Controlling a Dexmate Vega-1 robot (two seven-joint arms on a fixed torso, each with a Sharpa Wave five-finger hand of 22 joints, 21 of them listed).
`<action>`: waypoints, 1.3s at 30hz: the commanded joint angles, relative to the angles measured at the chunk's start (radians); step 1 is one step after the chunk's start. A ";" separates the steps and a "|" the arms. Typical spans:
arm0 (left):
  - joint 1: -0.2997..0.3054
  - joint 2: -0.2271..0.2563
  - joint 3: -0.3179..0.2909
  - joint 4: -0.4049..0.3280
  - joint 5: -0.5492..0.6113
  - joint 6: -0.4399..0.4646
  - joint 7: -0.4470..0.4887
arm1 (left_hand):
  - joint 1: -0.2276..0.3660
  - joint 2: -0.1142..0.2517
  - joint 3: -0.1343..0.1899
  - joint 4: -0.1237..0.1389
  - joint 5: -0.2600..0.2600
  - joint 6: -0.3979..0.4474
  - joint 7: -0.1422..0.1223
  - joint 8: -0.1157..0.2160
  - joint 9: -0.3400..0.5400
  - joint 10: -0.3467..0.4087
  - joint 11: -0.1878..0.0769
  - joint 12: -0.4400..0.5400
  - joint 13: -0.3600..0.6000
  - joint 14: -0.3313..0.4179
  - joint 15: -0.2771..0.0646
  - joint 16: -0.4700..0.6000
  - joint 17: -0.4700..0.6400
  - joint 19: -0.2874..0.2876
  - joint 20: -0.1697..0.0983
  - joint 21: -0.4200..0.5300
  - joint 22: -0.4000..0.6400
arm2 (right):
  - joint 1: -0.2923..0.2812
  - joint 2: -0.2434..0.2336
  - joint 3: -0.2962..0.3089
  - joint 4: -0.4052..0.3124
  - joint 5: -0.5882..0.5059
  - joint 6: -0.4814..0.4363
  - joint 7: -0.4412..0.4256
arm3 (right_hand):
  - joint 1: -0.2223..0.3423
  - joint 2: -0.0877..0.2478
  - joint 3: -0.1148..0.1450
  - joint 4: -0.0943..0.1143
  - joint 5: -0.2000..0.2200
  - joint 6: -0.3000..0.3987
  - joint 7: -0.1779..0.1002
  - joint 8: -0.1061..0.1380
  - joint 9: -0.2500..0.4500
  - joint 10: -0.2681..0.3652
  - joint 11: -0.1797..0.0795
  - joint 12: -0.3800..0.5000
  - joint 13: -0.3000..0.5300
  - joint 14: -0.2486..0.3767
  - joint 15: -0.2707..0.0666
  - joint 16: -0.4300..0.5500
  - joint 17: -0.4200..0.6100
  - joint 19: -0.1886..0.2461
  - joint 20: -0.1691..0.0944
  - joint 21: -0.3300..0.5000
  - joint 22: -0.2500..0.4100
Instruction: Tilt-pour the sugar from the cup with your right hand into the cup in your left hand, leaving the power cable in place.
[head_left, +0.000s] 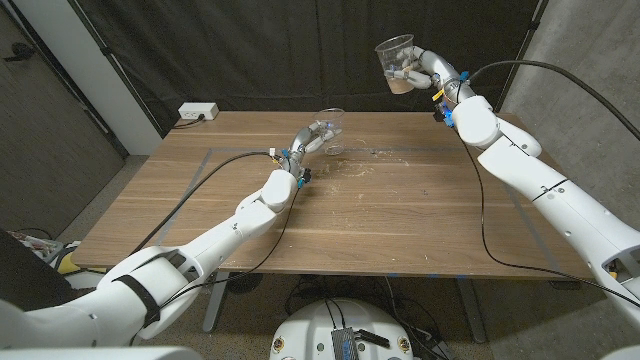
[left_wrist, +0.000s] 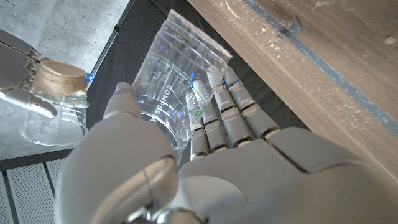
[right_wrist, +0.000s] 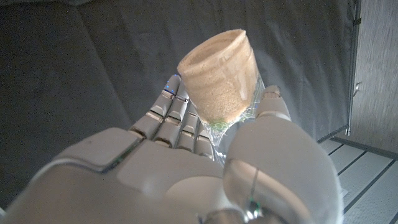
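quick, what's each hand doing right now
Left hand: holding the empty clear cup.
Right hand: holding the cup with sugar, raised above the table.

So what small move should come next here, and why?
Probably bring the right robot hand and its clear plastic cup of brown sugar down toward the empty clear plastic cup in the left robot hand: the two cups are far apart.

**Print on the empty cup**

The clear plastic cup (left_wrist: 177, 81) held by the left robot hand (left_wrist: 205, 168) carried faint green printing on its wall in the left wrist view: curved lines and a short run of letters (too small, and turned the wrong way, to be made out as a word). No other text, label, brand or number could be read.
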 joint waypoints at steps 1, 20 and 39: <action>0.012 0.012 0.006 -0.035 0.013 0.012 0.012 | 0.004 0.003 -0.003 0.001 -0.001 0.011 0.000 -0.001 0.003 0.008 -0.002 0.001 0.004 0.007 -0.081 0.006 0.005 0.006 -0.011 0.005 0.005 | 0.065 -0.004 -0.054 -0.038 -0.081 -0.072 0.078 | -0.007 0.004 0.002 0.002 0.000 0.010 -0.002 0.001 0.004 0.011 0.001 -0.004 0.004 0.014 -0.182 -0.001 0.004 -0.002 -0.017 0.002 -0.001; 0.038 0.021 0.013 -0.086 0.018 0.042 0.034 | 0.006 0.007 -0.010 0.004 -0.001 0.013 0.003 -0.009 0.011 0.009 -0.002 -0.006 0.008 0.005 -0.078 0.006 0.013 -0.001 -0.010 0.015 0.004 | 0.130 -0.002 -0.156 -0.103 -0.275 -0.171 0.240 | -0.009 0.005 0.003 0.002 -0.001 0.017 -0.003 0.000 0.004 0.019 -0.001 -0.006 0.005 0.021 -0.183 -0.004 0.010 -0.004 -0.016 0.000 -0.010; 0.061 0.045 0.012 -0.134 0.020 0.052 0.050 | 0.007 0.008 -0.012 0.006 -0.002 0.017 0.002 -0.011 0.015 0.016 -0.001 -0.006 0.011 0.008 -0.078 0.007 0.016 -0.001 -0.011 0.020 0.004 | 0.137 0.003 -0.210 -0.177 -0.479 -0.204 0.400 | -0.013 0.006 0.003 0.003 0.000 0.023 -0.004 0.001 0.005 0.024 -0.003 -0.008 0.007 0.028 -0.184 -0.009 0.017 -0.006 -0.010 -0.003 -0.020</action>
